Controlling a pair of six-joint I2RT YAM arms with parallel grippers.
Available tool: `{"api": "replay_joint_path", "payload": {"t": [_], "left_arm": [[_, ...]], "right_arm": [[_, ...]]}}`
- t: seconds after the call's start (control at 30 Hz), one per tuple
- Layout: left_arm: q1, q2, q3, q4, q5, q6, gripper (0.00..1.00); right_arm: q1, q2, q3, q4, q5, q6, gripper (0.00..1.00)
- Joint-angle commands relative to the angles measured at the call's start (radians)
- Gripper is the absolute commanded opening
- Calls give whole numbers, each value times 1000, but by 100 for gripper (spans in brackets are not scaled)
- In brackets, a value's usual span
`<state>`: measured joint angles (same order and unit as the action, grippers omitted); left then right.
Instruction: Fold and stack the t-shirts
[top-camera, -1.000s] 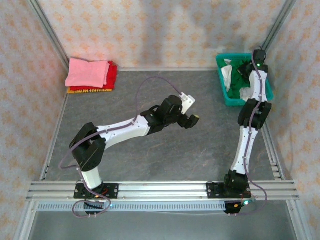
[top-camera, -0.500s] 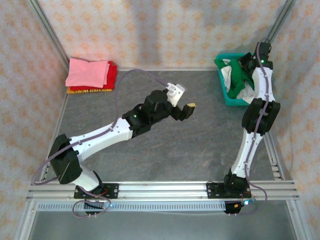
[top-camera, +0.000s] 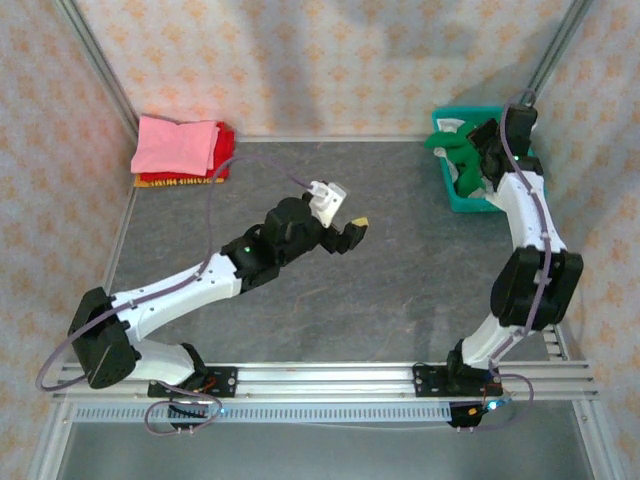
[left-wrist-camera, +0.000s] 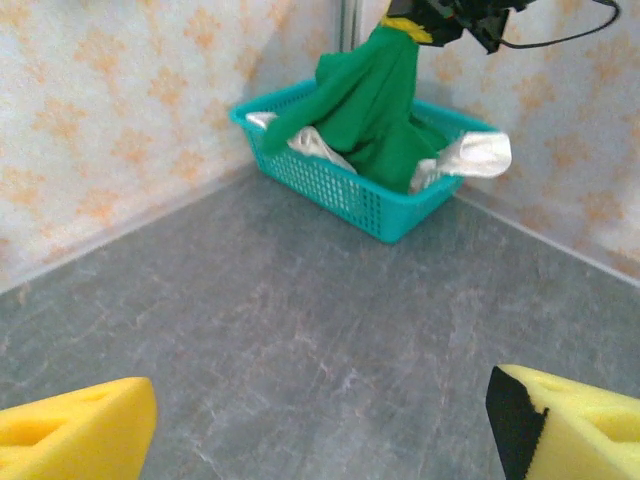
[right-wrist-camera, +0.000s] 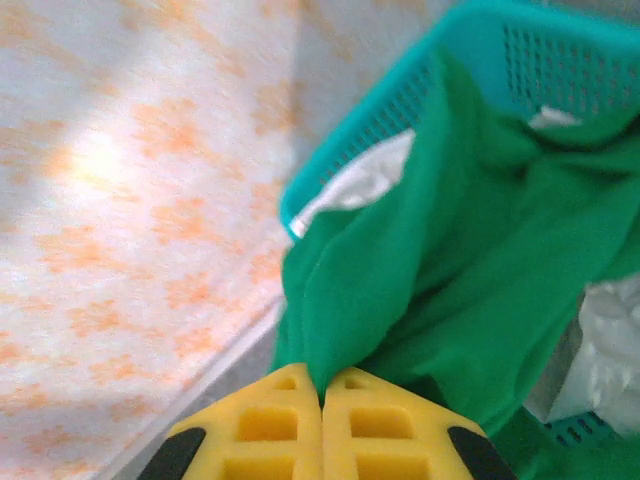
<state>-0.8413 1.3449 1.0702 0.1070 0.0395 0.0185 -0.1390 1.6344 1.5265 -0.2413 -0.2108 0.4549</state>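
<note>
The right tool (right-wrist-camera: 322, 400) is pinched shut on the large bright green cotton t-shirt (right-wrist-camera: 400, 270), at the far right corner above the teal plastic mesh basket (left-wrist-camera: 340, 190). The shirt hangs near-vertical from the pinch, its lower end down in the basket among white cloth (left-wrist-camera: 470, 155). The left tool (top-camera: 352, 232) is spread wide and holds nothing, over the middle of the grey counter (top-camera: 400, 290), well apart to the near left of the shirt and facing it. Likely the right arm carries it; bare counter lies left and near of the basket. The folded pink, red and yellow t-shirt stack (top-camera: 180, 150) sits far left.
</note>
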Motion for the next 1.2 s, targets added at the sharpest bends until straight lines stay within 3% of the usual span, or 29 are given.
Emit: {"api": "replay_joint_path", "payload": {"t": [0.0, 0.17, 0.4, 0.53, 0.67, 0.77, 0.83, 0.9, 0.97, 1.03, 1.17], "left_arm": [[16, -22, 18, 30, -18, 32, 87], [27, -57, 32, 27, -28, 32, 87], [52, -165, -16, 36, -51, 21, 87], [92, -242, -80, 36, -55, 1, 86], [139, -295, -143, 6, -70, -14, 81], [186, -314, -222, 12, -99, -18, 62], [234, -316, -269, 17, -110, -49, 55], [288, -311, -322, 34, -108, -92, 48], [323, -306, -337, 12, -106, -126, 45], [326, -310, -332, -39, -100, -115, 51], [320, -314, -317, -113, -3, -74, 66]], "right_arm": [[47, -87, 81, -12, 73, -117, 0], [113, -73, 363, -205, 42, -210, 0], [391, -53, 708, -425, 49, -380, 0], [580, -116, 648, -404, 101, -415, 0], [636, -164, 433, -297, 122, -280, 0], [636, -135, 218, -170, 173, -161, 0], [633, -49, 160, -142, 198, -124, 20], [621, 85, 213, -191, 167, -121, 48], [612, 176, 291, -255, 133, -130, 62], [609, 186, 284, -238, 108, -143, 65], [582, 56, 63, -92, 116, -140, 67]]}}
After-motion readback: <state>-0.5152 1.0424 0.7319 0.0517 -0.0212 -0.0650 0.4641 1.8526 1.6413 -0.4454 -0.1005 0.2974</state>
